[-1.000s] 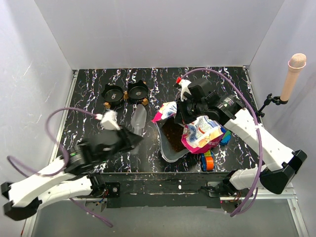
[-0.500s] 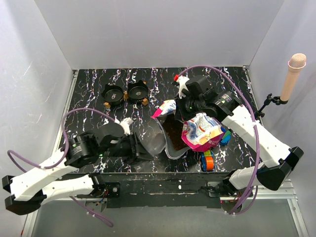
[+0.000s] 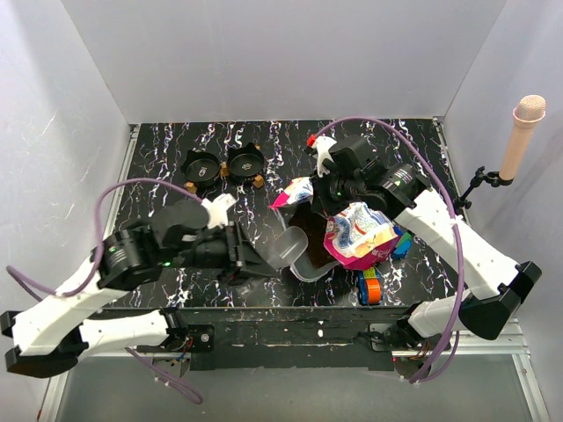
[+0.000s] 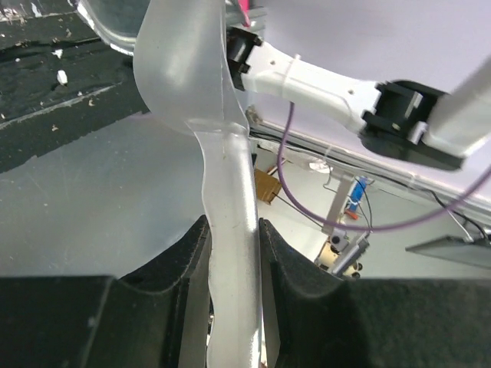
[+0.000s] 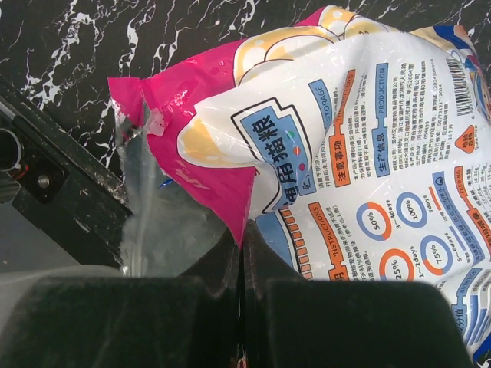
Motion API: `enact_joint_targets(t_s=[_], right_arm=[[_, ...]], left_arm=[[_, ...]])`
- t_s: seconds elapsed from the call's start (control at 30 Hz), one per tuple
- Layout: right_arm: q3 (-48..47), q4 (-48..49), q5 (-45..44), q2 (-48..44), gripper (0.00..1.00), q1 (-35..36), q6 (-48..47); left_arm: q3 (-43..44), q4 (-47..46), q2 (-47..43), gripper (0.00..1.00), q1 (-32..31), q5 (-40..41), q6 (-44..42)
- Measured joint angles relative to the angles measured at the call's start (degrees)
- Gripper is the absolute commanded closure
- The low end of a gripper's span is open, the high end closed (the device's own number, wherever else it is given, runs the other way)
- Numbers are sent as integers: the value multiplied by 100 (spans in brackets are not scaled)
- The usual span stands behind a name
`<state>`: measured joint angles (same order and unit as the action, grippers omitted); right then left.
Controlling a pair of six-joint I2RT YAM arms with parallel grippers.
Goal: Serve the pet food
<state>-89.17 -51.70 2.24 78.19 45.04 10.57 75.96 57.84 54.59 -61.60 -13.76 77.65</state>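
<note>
Pet food (image 3: 303, 230) shows as a dark-brown patch of kibble inside the open mouth of the bag (image 3: 359, 234), which lies just right of centre in the overhead view on the black marbled desk (image 3: 158, 145). The right fingers (image 5: 345, 322) are clenched on the bag's magenta edge and hold the mouth up and open. The left fingers (image 4: 291, 287) are clamped on the handle of a translucent plastic scoop (image 3: 274, 252), whose bowl sits at the lip of the bag, touching or just beside the kibble.

The kibble is a loose, dry, granular mass. I judge it light and free-running, so it cannot be pinched and has to be lifted in the scoop, kept level so that pellets do not roll off. The bag is glossy, soft and slippery. A grip on its flat folded rim, as now, suits it best, since the body would buckle. The scoop looks thin and a little flexible, so the handle is the place to hold it.

Two black bowls (image 3: 223, 165) stand at the upper left, well apart from the bag. Toy blocks (image 3: 370, 286) lie just below it.
</note>
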Motion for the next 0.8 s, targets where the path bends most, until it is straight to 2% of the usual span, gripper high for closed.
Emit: enact_joint_targets(t_s=[0.17,0.27,0.37,0.47,0.57,0.67,0.8], right_arm=[[0,0,-37,-9,99,11,-7],[0,-2,-59,-15,99,46,-9],[0,-4,-81,-24,99,109,-13],[0,-7,-109,-33,99,175,-28],[2,-11,-151,-52,99,201,-28],[2,-24,-157,-57,99,216,-28],[2,-11,-177,-57,99,238,-28]], left_arm=[[-81,-7,-610,100,0,-68,190],[-136,-125,-450,100,0,-116,275],[-435,-625,-20,100,79,-302,358],[-717,-946,627,100,603,-872,356],[-726,-863,1344,100,1438,-1189,173],[-723,-901,1598,100,2050,-1495,181],[-680,-994,1676,100,2177,-1781,409]])
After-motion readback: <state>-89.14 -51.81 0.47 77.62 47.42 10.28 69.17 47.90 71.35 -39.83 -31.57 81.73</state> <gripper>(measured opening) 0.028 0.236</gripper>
